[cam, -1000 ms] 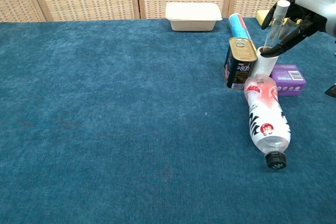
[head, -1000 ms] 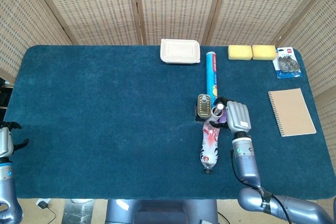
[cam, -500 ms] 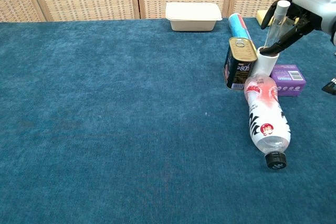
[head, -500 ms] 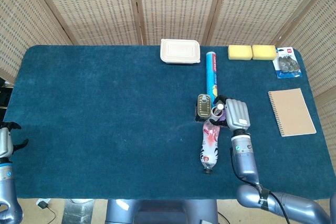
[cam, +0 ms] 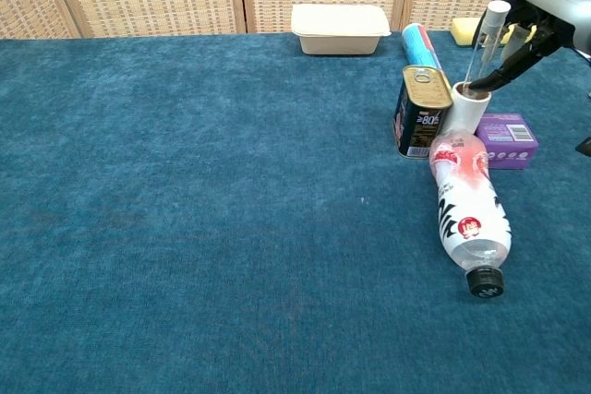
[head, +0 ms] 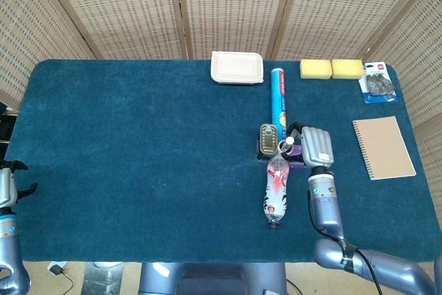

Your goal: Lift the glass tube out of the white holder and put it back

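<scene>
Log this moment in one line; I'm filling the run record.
right hand: at glass tube, grip unclear | tube: standing in white holder | left hand: idle, table edge

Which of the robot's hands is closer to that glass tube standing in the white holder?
The right hand, right beside the glass tube in the white holder. The left hand sits far off at the table's opposite edge.

Clear glass tube (cam: 486, 41) stands in the white cylindrical holder (cam: 464, 107), between the upright tin can (cam: 420, 111) at left and small purple box (cam: 506, 140) at right; lying plastic bottle (cam: 468, 210) in front.
</scene>
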`<state>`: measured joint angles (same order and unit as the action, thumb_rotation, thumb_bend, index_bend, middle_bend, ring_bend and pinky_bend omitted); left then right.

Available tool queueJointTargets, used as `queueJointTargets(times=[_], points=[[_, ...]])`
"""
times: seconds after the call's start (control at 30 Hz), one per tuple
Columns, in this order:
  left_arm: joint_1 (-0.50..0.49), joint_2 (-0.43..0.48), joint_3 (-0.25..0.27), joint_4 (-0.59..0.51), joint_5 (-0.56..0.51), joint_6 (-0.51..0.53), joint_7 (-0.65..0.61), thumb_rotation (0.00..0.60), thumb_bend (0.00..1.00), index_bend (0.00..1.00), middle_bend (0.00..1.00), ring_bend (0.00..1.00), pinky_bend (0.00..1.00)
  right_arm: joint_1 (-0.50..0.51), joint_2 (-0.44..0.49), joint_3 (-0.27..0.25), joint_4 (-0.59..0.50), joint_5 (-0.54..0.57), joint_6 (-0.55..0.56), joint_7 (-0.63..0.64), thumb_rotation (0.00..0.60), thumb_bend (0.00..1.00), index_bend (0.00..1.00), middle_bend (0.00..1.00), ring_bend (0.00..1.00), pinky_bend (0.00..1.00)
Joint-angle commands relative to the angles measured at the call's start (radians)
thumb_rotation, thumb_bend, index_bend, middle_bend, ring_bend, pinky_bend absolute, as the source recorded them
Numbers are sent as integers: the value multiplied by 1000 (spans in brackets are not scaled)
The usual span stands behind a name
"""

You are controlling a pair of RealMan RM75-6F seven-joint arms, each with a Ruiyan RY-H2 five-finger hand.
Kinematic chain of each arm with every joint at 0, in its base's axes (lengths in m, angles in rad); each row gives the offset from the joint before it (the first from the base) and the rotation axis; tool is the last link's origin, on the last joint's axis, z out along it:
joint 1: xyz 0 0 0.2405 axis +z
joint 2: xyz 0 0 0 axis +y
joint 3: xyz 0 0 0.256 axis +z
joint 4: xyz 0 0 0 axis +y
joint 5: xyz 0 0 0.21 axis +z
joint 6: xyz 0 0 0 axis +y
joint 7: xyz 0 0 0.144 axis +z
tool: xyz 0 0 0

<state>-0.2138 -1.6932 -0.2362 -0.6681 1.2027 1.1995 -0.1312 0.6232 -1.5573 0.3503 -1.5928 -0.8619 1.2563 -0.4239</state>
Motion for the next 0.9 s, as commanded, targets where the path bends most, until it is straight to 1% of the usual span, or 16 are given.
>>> queueJointTargets(times=[0.03, 0.5, 0.9], points=[[0, 0, 0, 0, 0, 0, 0, 600, 153, 453, 419, 234, 316, -1, 0, 0, 0, 0, 7, -6, 600, 173, 467, 512, 503, 495], [0, 1, 0, 0, 1, 0, -4, 600, 152, 453, 419, 235, 316, 2, -6, -3, -1, 7, 22, -35, 600, 185, 540, 577, 573, 530], [0, 1, 1, 0, 2, 0, -5, 600, 153, 453, 419, 235, 316, 12, -34, -2, -2, 17, 44, -71, 600, 186, 547, 586, 585, 532]])
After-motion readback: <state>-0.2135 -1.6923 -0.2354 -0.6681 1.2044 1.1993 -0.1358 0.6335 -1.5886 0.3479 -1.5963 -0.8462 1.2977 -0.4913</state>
